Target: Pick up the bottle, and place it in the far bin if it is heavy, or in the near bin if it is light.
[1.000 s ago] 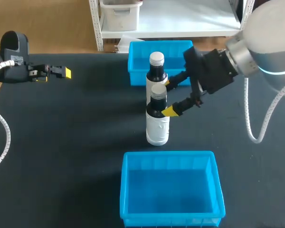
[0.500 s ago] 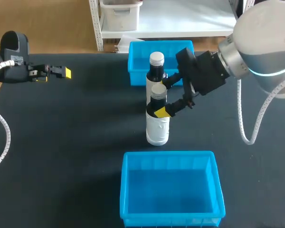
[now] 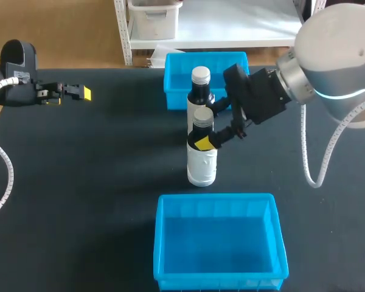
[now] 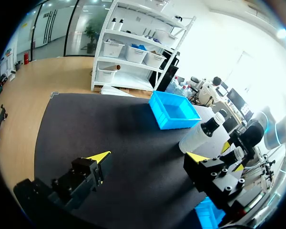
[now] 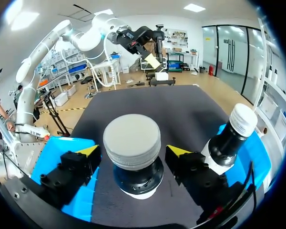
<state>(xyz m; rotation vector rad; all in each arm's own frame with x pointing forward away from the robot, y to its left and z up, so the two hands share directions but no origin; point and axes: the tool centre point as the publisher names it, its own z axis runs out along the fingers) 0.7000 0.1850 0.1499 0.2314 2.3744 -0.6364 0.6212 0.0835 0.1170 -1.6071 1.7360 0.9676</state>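
Black surface (image 3: pixel 97 182), near blue bin (image 3: pixel 159 243) just before the front bottle (image 3: pixel 202 167), far blue bin (image 3: pixel 174 91) behind it, front bottle upright, white label's print unreadable, second bottle (image 3: pixel 199 91) just behind, right end effector (image 5: pixel 133 151) open astride the front bottle's neck, left end effector (image 3: pixel 82 93) open, well apart leftward.
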